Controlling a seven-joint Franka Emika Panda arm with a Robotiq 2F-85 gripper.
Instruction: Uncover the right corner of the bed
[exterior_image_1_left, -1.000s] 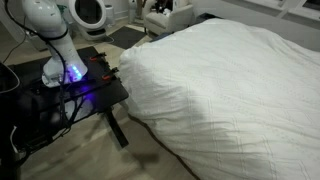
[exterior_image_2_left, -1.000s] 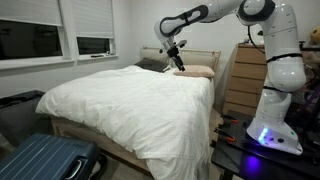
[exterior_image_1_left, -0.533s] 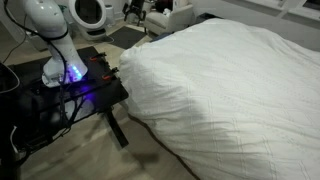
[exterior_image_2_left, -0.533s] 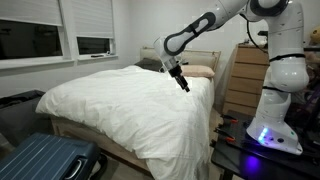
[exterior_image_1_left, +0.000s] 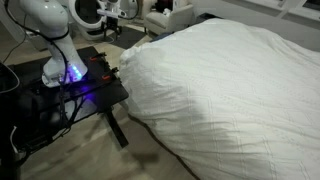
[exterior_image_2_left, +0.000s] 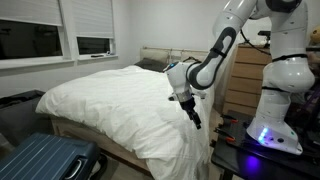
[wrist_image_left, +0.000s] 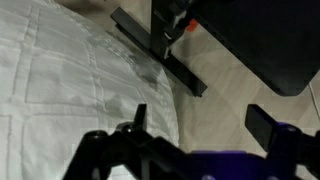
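My fingers (exterior_image_2_left: 195, 118) are spread wide, gripping nothing, hanging right beside the bed (exterior_image_2_left: 150, 52) at its right corner (exterior_image_2_left: 188, 150), the one nearest my bench (exterior_image_1_left: 95, 95). White duvet (exterior_image_2_left: 110, 100) covers that corner completely, draping down the bed's side toward the floor (wrist_image_left: 215, 70).
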